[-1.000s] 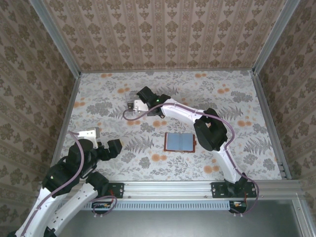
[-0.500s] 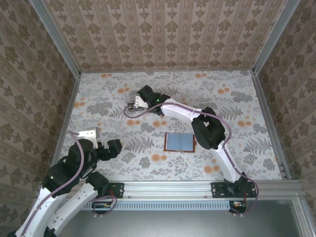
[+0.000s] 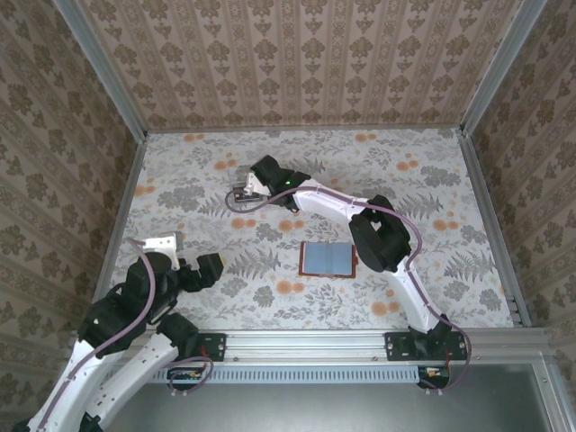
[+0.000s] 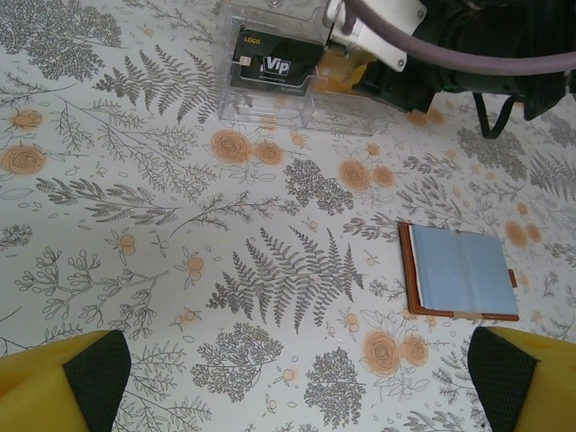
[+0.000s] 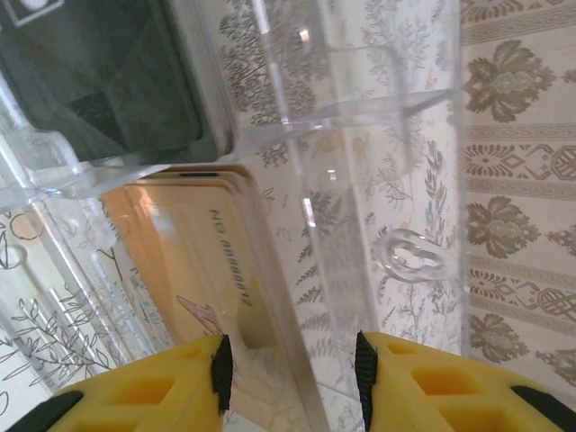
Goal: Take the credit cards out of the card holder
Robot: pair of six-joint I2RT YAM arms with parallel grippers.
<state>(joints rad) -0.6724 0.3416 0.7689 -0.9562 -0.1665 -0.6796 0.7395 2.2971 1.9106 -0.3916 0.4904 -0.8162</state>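
The card holder lies open on the table's middle, blue-grey lining up inside a brown rim. A dark grey credit card marked "Vip" and an orange-tan credit card sit in a clear plastic box at the far left-middle. My right gripper is at that box. Its jaws stand apart, with the orange-tan card's edge and a box wall between them and neither pressed. My left gripper hangs wide open over bare table near the front left, holding nothing.
The clear box has transparent dividers that stand close around my right fingers. Patterned walls and metal rails close the table on three sides. The right arm reaches across just behind the card holder.
My right wrist has shifted very slightly at the clear box. The left arm and the card holder have not moved.
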